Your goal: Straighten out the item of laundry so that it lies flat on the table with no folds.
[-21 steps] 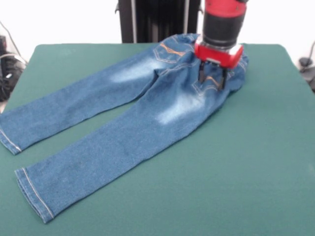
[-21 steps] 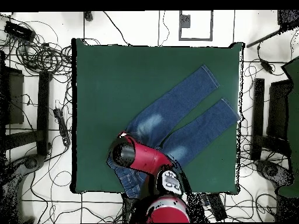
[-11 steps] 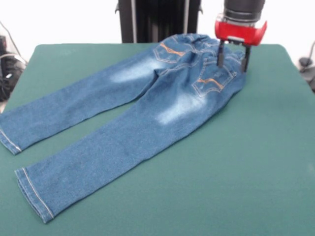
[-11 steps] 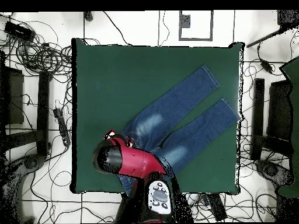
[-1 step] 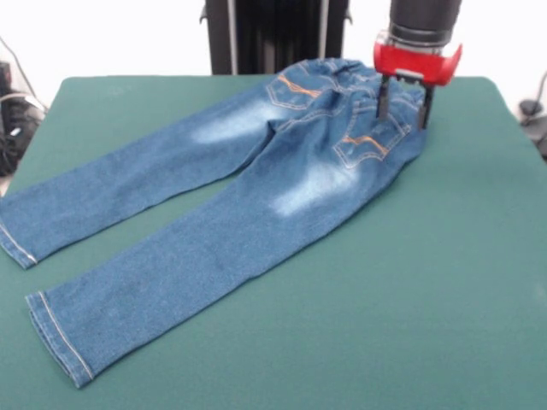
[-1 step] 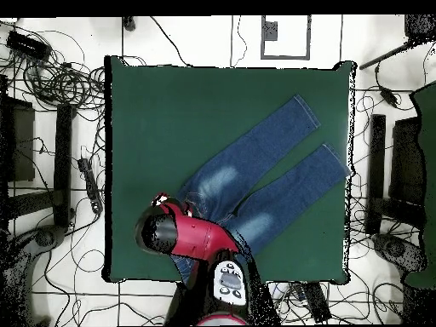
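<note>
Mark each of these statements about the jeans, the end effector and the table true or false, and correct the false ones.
1. The jeans lie spread out with both legs apart. True.
2. The end effector is above one leg hem. False: it is at the waistband end, beside the orange-stitched pocket.
3. The end effector is open, holding nothing. True.
4. The jeans lie front side up, showing a zip. False: the back pockets face up.
5. The table is covered in green cloth. True.
</note>
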Robot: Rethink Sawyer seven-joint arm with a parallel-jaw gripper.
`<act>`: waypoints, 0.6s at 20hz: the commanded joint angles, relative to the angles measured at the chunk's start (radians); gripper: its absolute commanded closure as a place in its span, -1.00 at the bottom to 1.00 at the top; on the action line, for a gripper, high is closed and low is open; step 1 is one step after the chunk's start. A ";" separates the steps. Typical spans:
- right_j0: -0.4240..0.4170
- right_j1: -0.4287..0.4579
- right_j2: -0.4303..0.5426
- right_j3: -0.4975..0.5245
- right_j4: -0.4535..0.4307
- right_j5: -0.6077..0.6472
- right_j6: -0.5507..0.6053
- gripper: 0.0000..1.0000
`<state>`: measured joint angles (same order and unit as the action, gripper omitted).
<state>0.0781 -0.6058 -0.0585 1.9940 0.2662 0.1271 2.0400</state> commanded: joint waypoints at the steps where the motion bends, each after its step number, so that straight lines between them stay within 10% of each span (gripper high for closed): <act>1: -0.029 0.133 0.092 -0.002 0.006 -0.078 0.173 -1.00; 12: -0.092 0.303 0.159 -0.081 -0.047 -0.209 0.143 -1.00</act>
<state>-0.0040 -0.4567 -0.0301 1.9858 0.2302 -0.0003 2.0402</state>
